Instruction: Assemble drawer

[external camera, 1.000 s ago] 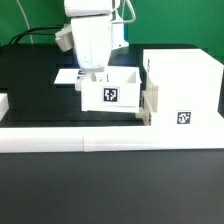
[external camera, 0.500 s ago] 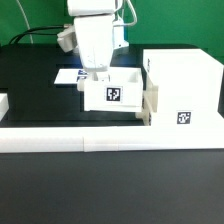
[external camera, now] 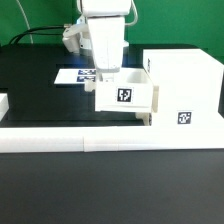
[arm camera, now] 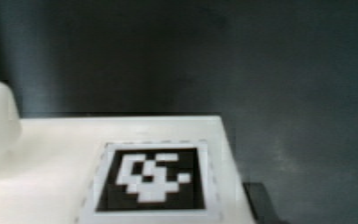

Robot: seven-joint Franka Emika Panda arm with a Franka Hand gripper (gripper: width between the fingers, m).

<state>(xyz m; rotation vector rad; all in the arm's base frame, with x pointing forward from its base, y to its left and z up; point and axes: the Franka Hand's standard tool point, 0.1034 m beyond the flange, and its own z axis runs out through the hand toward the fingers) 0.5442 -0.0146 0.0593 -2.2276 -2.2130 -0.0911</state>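
The small white drawer box (external camera: 124, 96), with a black tag on its front, is held up off the black table against the open side of the large white drawer housing (external camera: 185, 85). My gripper (external camera: 107, 73) reaches down from above onto the box's wall on the exterior view's left, and its fingers look closed on that wall. In the wrist view a white panel of the box with its tag (arm camera: 153, 180) lies close below the camera. One white fingertip (arm camera: 261, 203) shows at its edge, and the other finger is out of frame.
The marker board (external camera: 70, 75) lies flat behind the box. A long white rail (external camera: 100, 141) runs across the table. A small white part (external camera: 3, 102) sits at the exterior view's far left. The housing carries a tag (external camera: 184, 117).
My gripper and the drawer box have moved together toward the exterior view's right, and the box is now up against the housing.
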